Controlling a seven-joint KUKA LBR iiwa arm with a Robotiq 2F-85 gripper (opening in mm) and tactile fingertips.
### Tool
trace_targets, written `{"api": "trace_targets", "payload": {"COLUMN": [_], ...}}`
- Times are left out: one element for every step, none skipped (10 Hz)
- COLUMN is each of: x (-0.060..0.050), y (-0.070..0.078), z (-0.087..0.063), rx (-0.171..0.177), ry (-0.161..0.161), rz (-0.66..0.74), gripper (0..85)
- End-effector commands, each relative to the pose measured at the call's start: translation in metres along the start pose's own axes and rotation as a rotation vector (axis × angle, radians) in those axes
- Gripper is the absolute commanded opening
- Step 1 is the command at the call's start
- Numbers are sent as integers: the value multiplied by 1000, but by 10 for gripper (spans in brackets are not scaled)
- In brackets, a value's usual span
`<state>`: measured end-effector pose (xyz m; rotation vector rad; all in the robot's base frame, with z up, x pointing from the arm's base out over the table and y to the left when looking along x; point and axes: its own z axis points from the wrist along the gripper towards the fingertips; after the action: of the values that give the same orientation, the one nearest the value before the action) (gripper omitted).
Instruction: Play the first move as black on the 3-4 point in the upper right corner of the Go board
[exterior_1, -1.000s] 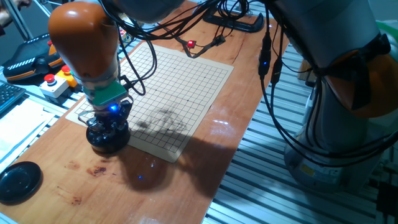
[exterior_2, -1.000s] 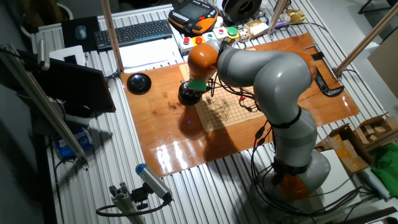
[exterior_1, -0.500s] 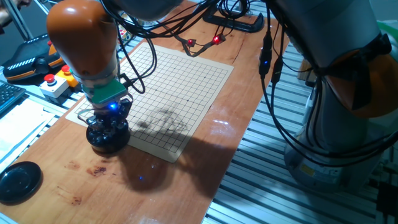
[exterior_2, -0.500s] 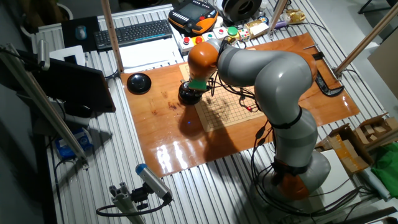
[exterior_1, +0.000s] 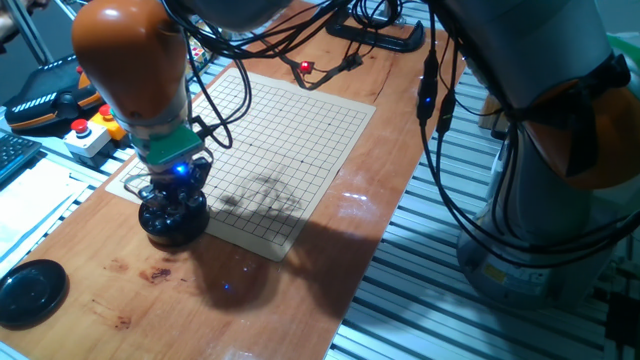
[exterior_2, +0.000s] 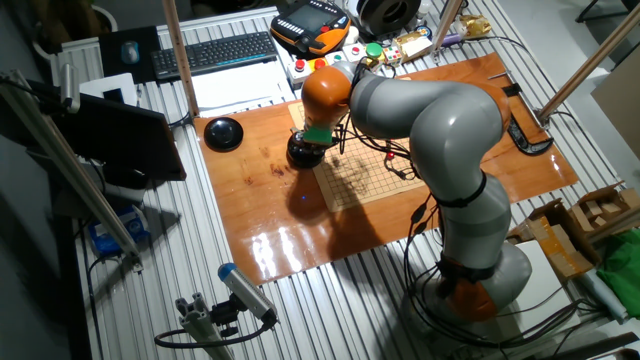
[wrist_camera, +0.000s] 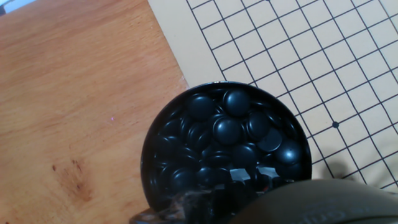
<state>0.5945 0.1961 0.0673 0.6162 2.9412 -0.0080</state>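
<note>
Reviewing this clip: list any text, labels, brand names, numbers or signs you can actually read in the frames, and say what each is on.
None can be read.
Go board: only grid lines and star dots, no coordinates or lettering.
Bowl of black stones: no markings.
Keyboard: key legends too small to read.
Orange pendant: any labels too small and blurred.

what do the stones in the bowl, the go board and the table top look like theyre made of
Stones: glossy black, glass or polished stone by their sharp highlights; plastic is possible. Bowl: smooth black, likely plastic or lacquered wood. Go board: thin matte beige sheet with printed dark lines, maybe card or vinyl. Table top: varnished reddish wood, showing grain and reflections.
</note>
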Motion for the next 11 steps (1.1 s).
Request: {"api": "trace_targets", "payload": {"x": [0, -1, -2, -2, -3, -4, -4, -5, -5, -4, -3], "y": [0, 0, 0, 0, 0, -1, -2, -3, -4, -6, -7], "z": [-1, -2, -3, -5, -6, -7, -8, -10, -13, -17, -21], "rx": [1, 2, 0, 1, 4, 5, 4, 0, -3, -8, -13], "ry": [1, 1, 7, 10, 8, 8, 8, 10, 15, 19, 23], "rz": [0, 0, -1, -3, -2, -2, -2, -1, -2, -1, 3], "gripper": [163, 177, 93, 87, 110, 120, 113, 93, 50, 10, 10]}}
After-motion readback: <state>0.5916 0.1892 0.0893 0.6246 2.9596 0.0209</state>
